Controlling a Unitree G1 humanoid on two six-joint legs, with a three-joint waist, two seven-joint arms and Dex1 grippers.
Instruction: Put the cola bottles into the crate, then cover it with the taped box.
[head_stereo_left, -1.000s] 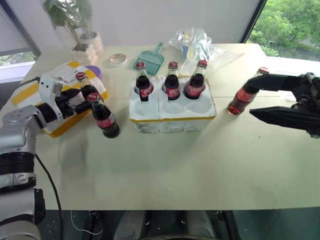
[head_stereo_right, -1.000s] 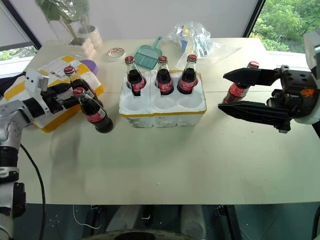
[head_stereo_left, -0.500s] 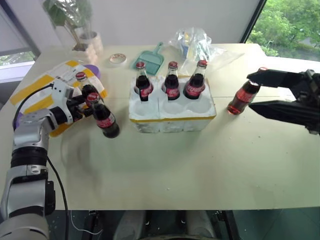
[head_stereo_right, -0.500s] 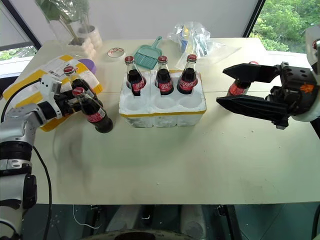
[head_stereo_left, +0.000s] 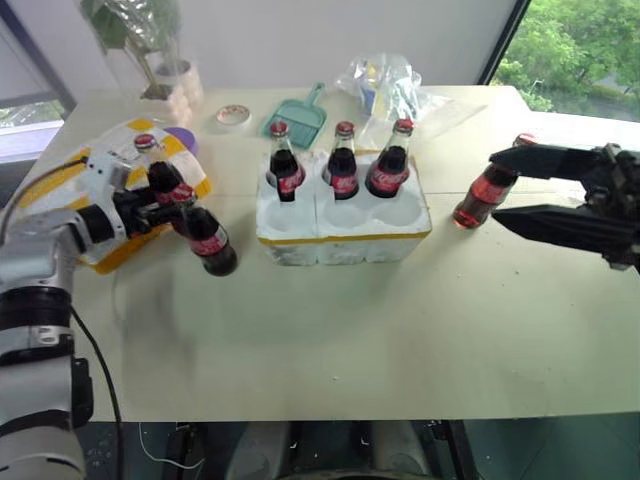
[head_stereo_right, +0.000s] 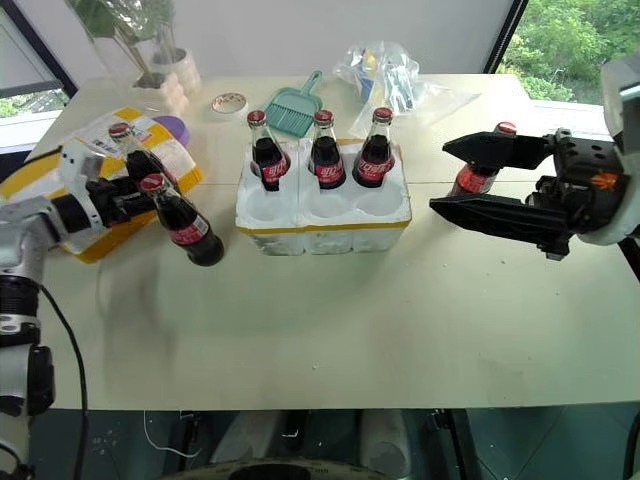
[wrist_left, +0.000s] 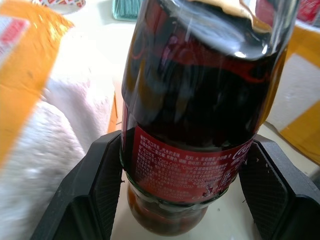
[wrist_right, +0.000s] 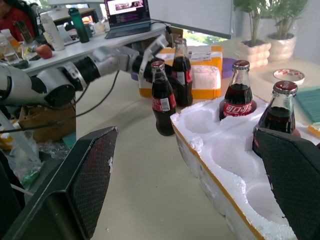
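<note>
Left pincer (wrist_left: 170, 200) pinches a bottle (head_stereo_left: 160, 180) beside the taped box (head_stereo_left: 60, 185); right pincer (head_stereo_right: 450, 180) hangs spread. Crate (head_stereo_left: 340, 235) holds three bottles (head_stereo_left: 343, 165).

The red label on the cola bottle (wrist_left: 200, 100) in the left wrist view carries fine white print, seemingly Chinese characters, too small to make out. White script marks the red labels of the bottles standing in the crate (head_stereo_right: 322, 205), but it cannot be read with certainty. The white shipping label on the taped box (head_stereo_left: 95, 190) bears print too small to read.
</note>
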